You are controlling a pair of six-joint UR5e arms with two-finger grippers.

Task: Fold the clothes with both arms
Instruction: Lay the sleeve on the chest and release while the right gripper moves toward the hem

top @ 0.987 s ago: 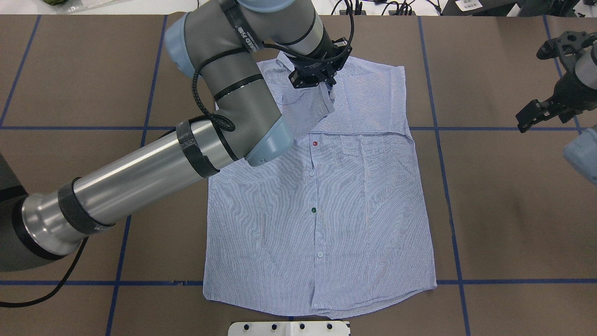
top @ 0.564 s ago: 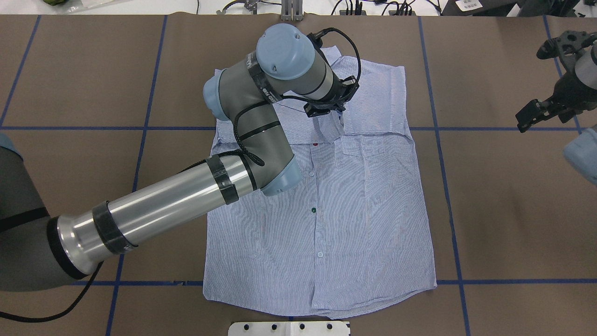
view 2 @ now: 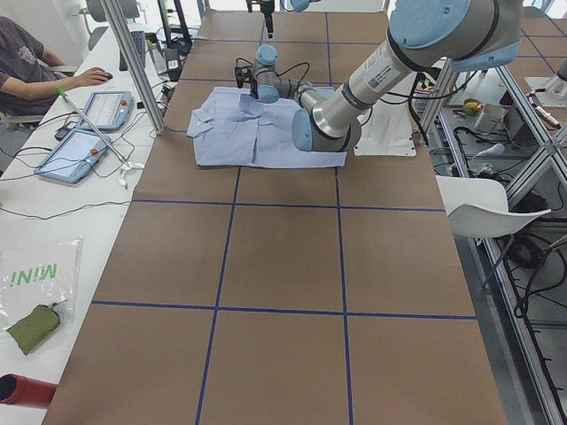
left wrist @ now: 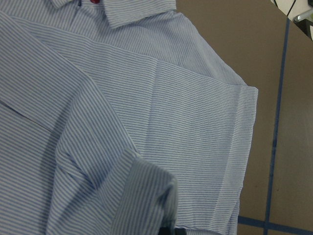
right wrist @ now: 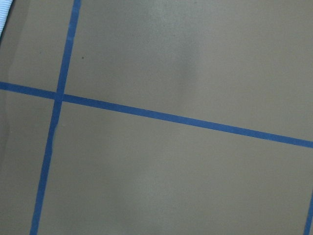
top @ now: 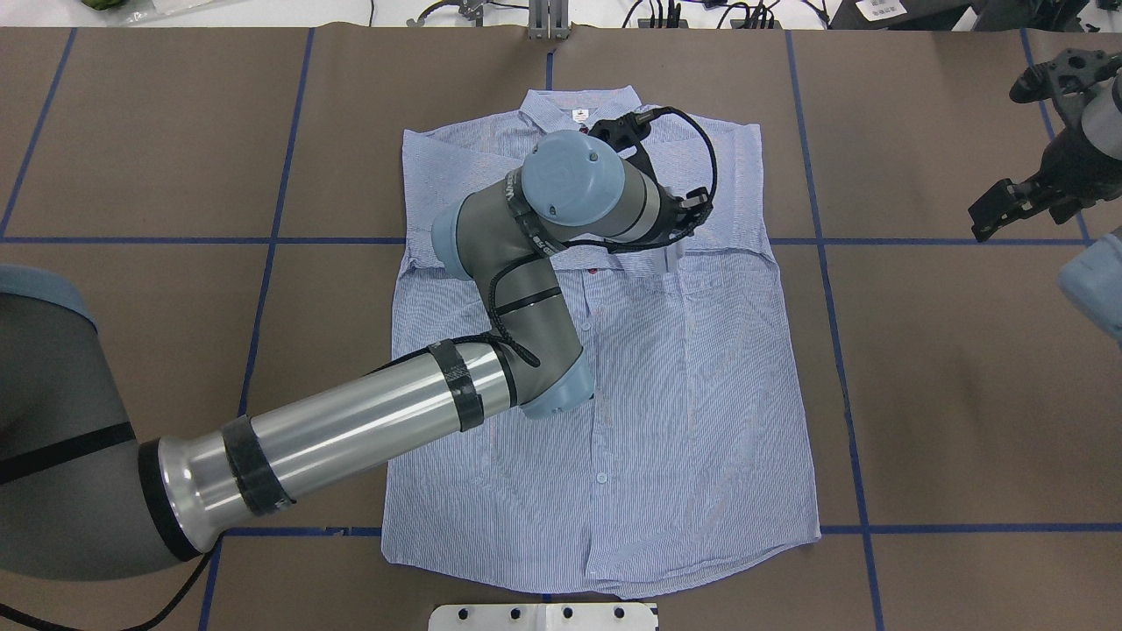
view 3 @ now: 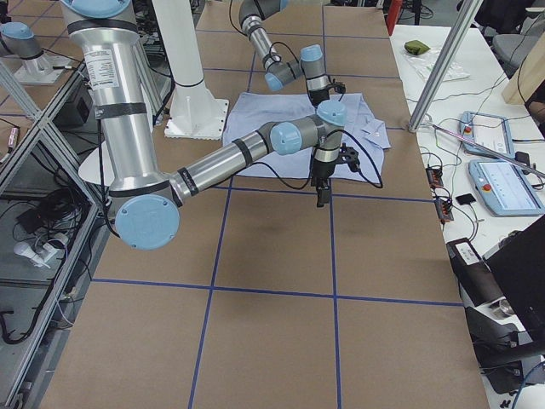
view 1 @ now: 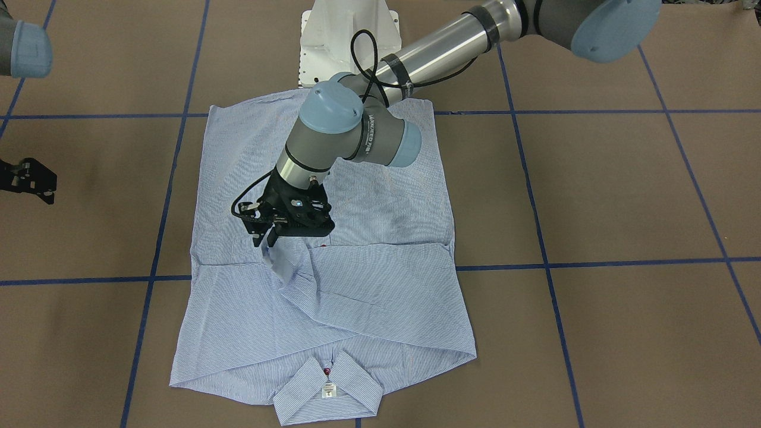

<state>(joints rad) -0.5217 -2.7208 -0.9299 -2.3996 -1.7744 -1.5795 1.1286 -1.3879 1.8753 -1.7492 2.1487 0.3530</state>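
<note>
Centrally, light blue, finely white-striped shirt [top: 701, 394] lay flat, front up, on brown worktop [top: 964, 394]. Collar [view 1: 357, 392] pointed toward edge opposite robot, hem toward robot's edge. Sleeves were folded in across upper front. Left hand [view 1: 267, 241] was just letting go of sleeve cuff [view 1: 280, 261], cloth peaked beneath it. Right hand [top: 997, 158] hovered over bare worktop right of shirt, fingers apart.

1. A white bag [view 2: 40, 270] on the side bench [view 2: 89, 230] carries green capitals, seen reversed from here; they look like "MINI".
2. The left arm [view 1: 440, 44] has pale lettering along its grey wrist housing, too small to read.
3. The white neck label [view 1: 327, 390] of the shirt [view 1: 380, 285] bears tiny print, not legible.
</note>
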